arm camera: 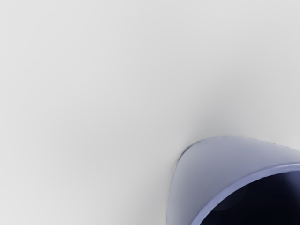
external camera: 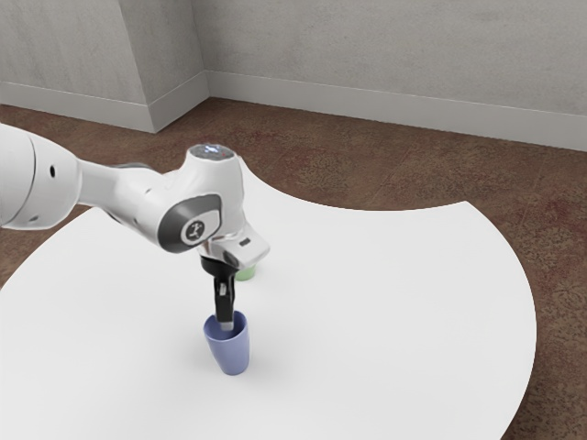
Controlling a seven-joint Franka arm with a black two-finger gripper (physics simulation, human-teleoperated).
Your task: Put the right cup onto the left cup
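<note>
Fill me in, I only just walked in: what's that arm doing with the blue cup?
The robot arm has its gripper down at the mouth of the blue cup; whether it has hold of it, I can't tell. Something green, perhaps the other cup, sits on the white table, mostly hidden behind the hand. The job is to put one cup onto the other, and that isn't done yet.

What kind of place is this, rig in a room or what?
Looks like a plain indoor room, simulated: bare grey walls with a pale baseboard, a mottled brown floor, and a white table with curved edges.
</note>
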